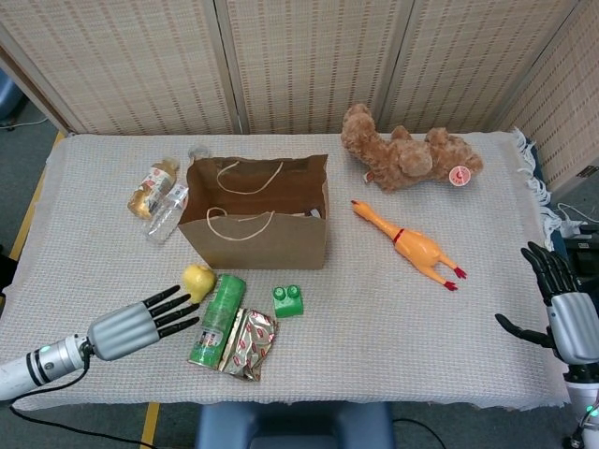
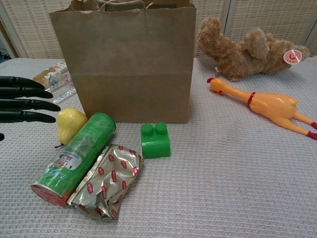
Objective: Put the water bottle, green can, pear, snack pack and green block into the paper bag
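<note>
The brown paper bag (image 1: 254, 238) (image 2: 124, 64) stands upright and open at the table's middle. In front of it lie the yellow pear (image 1: 197, 280) (image 2: 70, 124), the green can (image 1: 216, 319) (image 2: 77, 154) on its side, the foil snack pack (image 1: 249, 342) (image 2: 106, 180) and the green block (image 1: 288, 299) (image 2: 155, 140). The clear water bottle (image 1: 166, 214) (image 2: 56, 90) lies left of the bag. My left hand (image 1: 136, 324) (image 2: 22, 99) is open, fingers stretched flat toward the pear and just short of it. My right hand (image 1: 562, 313) hangs open off the table's right edge.
A golden-brown package with a whitish label (image 1: 152, 188) lies beside the water bottle. A brown teddy bear (image 1: 405, 154) (image 2: 247, 47) and a rubber chicken (image 1: 408, 243) (image 2: 267, 105) lie right of the bag. The cloth-covered table (image 1: 374, 318) ends near the can.
</note>
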Action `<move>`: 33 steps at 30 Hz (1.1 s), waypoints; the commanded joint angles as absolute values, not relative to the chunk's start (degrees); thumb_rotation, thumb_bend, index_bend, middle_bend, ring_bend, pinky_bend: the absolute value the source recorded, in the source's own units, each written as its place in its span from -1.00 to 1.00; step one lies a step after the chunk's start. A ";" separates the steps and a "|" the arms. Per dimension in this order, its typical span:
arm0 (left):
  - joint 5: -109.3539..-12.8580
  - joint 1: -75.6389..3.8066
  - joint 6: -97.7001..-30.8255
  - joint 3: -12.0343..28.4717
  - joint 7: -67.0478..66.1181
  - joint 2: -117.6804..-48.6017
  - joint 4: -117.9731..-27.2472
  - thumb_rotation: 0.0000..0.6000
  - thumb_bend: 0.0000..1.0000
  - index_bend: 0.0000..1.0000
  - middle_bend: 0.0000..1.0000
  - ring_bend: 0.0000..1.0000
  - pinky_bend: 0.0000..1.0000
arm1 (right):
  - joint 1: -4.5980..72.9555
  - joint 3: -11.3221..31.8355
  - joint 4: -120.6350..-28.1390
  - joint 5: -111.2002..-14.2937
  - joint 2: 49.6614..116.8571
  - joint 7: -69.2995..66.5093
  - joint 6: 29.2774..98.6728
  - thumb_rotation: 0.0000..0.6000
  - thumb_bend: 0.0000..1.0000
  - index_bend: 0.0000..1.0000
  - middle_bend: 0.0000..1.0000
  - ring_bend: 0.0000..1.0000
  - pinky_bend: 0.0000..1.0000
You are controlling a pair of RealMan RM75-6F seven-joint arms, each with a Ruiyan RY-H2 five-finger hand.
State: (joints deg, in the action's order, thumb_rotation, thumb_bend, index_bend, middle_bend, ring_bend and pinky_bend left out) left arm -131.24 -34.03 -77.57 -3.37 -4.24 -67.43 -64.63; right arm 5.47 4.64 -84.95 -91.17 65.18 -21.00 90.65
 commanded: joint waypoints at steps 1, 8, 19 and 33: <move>-130.88 -35.92 -75.44 -3.69 -5.88 -68.98 -65.72 1.00 -0.22 -1.00 -1.00 -1.00 -0.86 | 5.48 4.61 -84.96 -91.15 65.10 -21.16 90.59 1.00 -0.89 -1.00 -1.00 -1.00 -1.00; -131.43 -40.43 -70.89 -4.62 -9.57 -72.49 -66.72 1.00 -0.22 -1.00 -1.00 -1.00 -0.91 | 5.52 4.50 -85.21 -90.90 64.72 -21.95 90.14 1.00 -0.89 -1.00 -1.00 -1.00 -1.00; -130.77 -43.94 -67.83 -7.78 -10.80 -77.48 -61.07 1.00 -0.22 -1.00 -1.00 -1.00 -0.91 | 5.55 4.38 -85.60 -90.33 64.11 -22.99 89.30 1.00 -0.88 -1.00 -1.00 -1.00 -1.00; -129.03 -45.18 -67.54 -12.34 -11.34 -80.65 -56.10 1.00 -0.22 -1.00 -1.00 -1.00 -0.91 | 5.62 4.38 -85.97 -90.07 64.06 -22.57 88.91 1.00 -0.89 -1.00 -1.00 -1.00 -1.00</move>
State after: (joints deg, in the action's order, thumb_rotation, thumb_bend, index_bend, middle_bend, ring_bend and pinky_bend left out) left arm -129.05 -45.07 -67.72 -12.06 -11.14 -80.44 -56.29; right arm 5.61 4.39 -85.98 -90.07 64.07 -22.57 88.92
